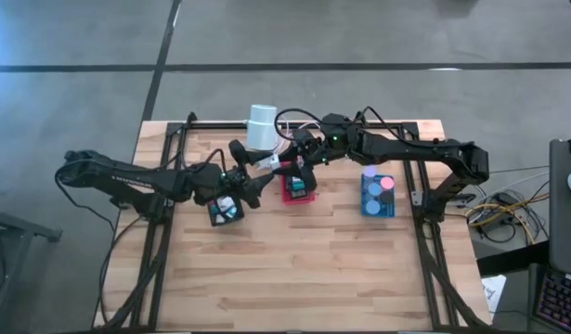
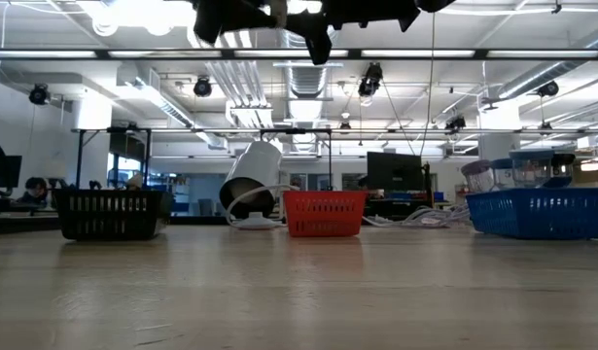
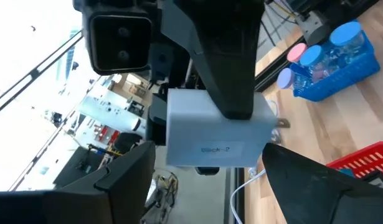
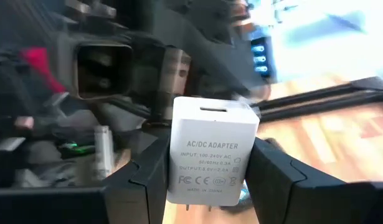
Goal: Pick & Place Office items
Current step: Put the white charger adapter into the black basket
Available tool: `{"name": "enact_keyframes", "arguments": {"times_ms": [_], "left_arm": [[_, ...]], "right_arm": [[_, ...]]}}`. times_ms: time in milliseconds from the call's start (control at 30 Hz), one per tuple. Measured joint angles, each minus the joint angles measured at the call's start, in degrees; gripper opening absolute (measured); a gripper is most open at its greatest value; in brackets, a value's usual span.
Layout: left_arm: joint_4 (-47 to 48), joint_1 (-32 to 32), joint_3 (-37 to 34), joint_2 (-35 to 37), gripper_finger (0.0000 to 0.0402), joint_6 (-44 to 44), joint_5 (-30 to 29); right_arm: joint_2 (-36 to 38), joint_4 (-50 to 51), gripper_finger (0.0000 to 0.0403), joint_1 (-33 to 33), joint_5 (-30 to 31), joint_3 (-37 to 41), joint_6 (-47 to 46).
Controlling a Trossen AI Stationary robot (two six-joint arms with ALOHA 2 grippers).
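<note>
1. While the wooden table (image 1: 294, 269) takes up most of the high view, both dark arms reach in from its sides and meet above its back middle, near the red tray (image 1: 299, 188)
2. The left arm stretches from the table's left edge, and the left gripper (image 1: 263, 183) hangs in the air between the black tray (image 1: 226, 211) and the red tray, well above the wood; its jaws stand wide, with nothing between them
3. The right arm comes from the right edge, and the right gripper (image 4: 207, 180) sits just behind the red tray, facing the left one; its fingers (image 4: 147, 180) press both sides of a white AC/DC adapter (image 4: 210, 149), which is held up in the air
4. The blue tray (image 1: 379, 206) lies well to the right, holding pink, blue and purple round lids
5. A white cylinder (image 1: 263, 127) with a cable lies tipped at the back edge, just behind the grippers
6. Seen from the left wrist, the white AC/DC adapter (image 3: 216, 134) hangs from a dark finger (image 3: 228, 56) of the right gripper, just ahead of the left fingers (image 3: 126, 180) and not touching them
7. Small pieces lie in the black tray, too small to tell apart
</note>
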State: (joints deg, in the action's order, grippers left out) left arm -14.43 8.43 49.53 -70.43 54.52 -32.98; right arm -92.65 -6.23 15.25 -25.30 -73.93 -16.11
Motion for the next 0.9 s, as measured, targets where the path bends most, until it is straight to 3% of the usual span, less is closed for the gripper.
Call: {"name": "enact_keyframes", "arguments": {"times_ms": [233, 900], "left_arm": [[-2.24, 0.64, 1.12, 0.16, 0.0298, -0.5, 1.23], [0.93, 2.55, 0.82, 1.5, 0.0298, -1.36, -3.11]], "right_arm": [[-0.54, 1.46, 0.016, 0.63, 3.75, 0.31, 0.89], [-2.86, 1.82, 0.0159, -0.43, -1.65, -2.63, 1.56]]}}
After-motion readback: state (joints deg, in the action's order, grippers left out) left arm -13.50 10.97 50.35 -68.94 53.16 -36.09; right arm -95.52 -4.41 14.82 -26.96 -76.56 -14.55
